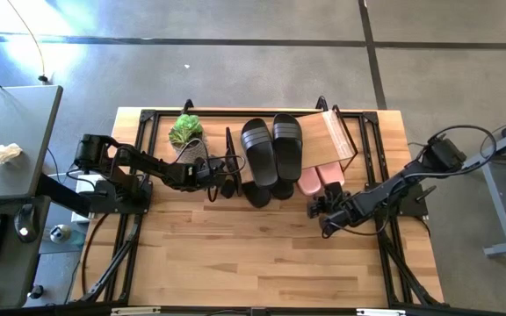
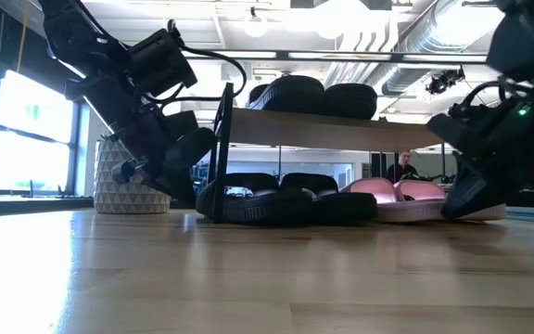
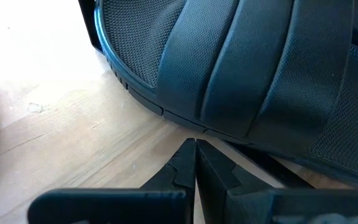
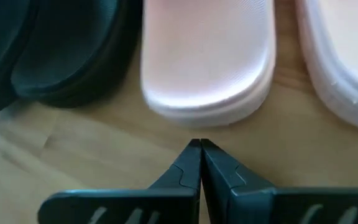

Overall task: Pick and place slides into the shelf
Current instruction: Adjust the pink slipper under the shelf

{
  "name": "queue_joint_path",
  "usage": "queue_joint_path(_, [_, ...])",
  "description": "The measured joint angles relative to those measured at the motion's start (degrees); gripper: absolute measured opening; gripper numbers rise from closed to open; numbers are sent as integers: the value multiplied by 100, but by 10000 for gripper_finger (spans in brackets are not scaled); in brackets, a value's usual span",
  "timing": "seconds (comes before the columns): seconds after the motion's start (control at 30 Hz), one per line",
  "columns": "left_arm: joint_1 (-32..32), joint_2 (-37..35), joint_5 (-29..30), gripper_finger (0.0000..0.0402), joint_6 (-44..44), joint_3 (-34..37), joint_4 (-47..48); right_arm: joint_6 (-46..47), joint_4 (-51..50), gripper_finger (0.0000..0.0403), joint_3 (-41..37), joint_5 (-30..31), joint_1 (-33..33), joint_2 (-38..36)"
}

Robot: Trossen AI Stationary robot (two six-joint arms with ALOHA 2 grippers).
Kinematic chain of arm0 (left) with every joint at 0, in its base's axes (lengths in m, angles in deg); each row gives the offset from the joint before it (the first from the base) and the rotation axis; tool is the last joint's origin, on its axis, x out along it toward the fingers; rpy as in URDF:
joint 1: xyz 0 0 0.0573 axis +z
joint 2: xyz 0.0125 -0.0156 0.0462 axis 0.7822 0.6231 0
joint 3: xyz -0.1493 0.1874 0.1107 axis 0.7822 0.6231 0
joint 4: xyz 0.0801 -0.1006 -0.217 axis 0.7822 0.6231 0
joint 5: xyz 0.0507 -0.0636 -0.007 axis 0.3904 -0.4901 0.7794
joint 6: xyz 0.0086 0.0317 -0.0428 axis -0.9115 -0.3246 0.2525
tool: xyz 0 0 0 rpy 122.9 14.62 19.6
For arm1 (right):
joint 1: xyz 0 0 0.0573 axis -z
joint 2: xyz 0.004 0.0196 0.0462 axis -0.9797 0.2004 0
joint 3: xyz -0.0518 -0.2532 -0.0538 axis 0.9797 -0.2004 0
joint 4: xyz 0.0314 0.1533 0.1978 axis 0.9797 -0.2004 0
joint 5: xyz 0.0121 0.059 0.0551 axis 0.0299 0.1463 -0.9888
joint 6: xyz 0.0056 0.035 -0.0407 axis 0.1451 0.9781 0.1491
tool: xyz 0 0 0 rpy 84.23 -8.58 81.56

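Closed right gripper (image 4: 199, 144) just short of pink slide (image 4: 207, 56), closed left gripper (image 3: 196, 144) beside black slide (image 3: 241, 68), both empty.

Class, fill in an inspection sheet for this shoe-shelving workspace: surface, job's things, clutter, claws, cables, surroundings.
Surface: light wood table, front half bare.
Job's things: shelf at the table's back; black slides paired on its board; more black slides and pink slides beneath, on the table.
Clutter: potted plant left of the shelf.
Claws: left claw shut, empty, tip just short of a black slide; right claw shut, empty, just before a pink slide's end.
Cables: one loops at the right arm.
Surroundings: desk left with crumpled paper; person far behind.
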Motion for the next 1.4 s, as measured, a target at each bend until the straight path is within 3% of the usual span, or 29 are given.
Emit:
queue_joint_path(0.17, [0, 0, 0, 0, 0, -1, 2, -7, -628, 0, 320, -50, -320, -253])
queue_joint_path(0.27, [0, 0, 0, 0, 0, -1, 0, 278, -2006, 0, 742, 22, -492, -400])
queue_joint_path(0.4, [0, 0, 0, 0, 0, -1, -9, 1497, -4313, 0, 1239, -173, -635, -410])
queue_joint_path(0.47, [0, 0, 0, 0, 0, 0, -11, 1870, -4688, 0, 1252, -326, -687, -423])
queue_joint_path(0.7, [0, 0, 0, 0, 0, -1, -26, 1876, -3416, 0, 769, -533, -695, -463])
queue_joint_path(1.4, [0, 0, 81, 0, 0, -1, -24, 1700, -2488, 0, -22, -254, 48, -461])
